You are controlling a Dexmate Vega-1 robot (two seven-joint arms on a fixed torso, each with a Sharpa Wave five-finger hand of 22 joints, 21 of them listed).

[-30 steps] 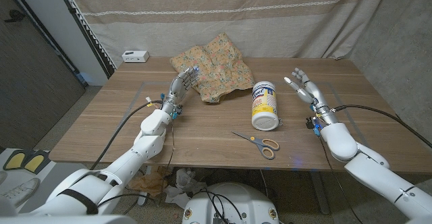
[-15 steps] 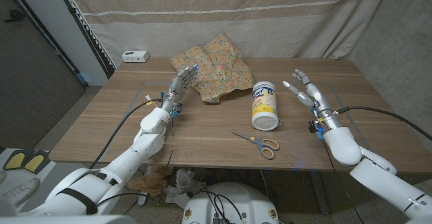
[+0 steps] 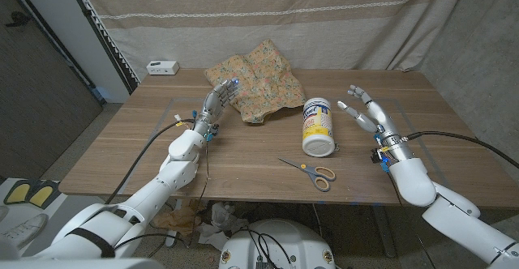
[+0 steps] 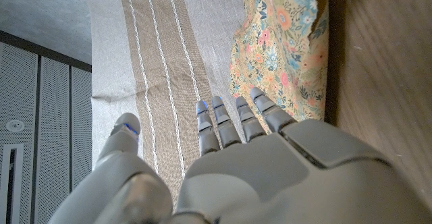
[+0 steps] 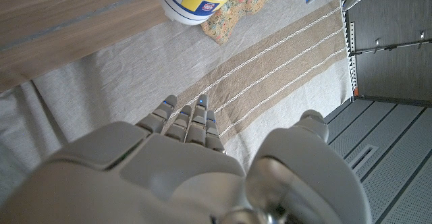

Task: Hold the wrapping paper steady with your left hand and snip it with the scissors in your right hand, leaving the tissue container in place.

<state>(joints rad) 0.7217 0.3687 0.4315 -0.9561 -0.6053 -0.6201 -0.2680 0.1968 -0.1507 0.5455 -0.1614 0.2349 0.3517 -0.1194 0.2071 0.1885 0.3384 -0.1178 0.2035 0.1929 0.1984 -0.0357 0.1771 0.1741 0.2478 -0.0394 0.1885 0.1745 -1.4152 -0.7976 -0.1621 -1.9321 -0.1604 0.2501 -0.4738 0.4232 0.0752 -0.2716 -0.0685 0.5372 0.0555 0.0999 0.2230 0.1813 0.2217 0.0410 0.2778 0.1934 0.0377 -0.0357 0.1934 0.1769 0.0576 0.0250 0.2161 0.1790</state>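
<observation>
Yellow-labelled tissue container [image 3: 319, 126] with unreadable print, crumpled floral wrapping paper [image 3: 258, 87] behind it, orange-handled scissors [image 3: 310, 171] in front, left hand [image 3: 215, 104] and right hand [image 3: 366, 112] empty, fingers apart

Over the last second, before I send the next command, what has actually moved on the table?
Only the right hand: it has drifted a little toward the robot's left, nearer the tissue container, open and holding nothing. The left hand stayed put, open at the edge of the wrapping paper. The scissors lie untouched on the table; paper and container have not shifted.
</observation>
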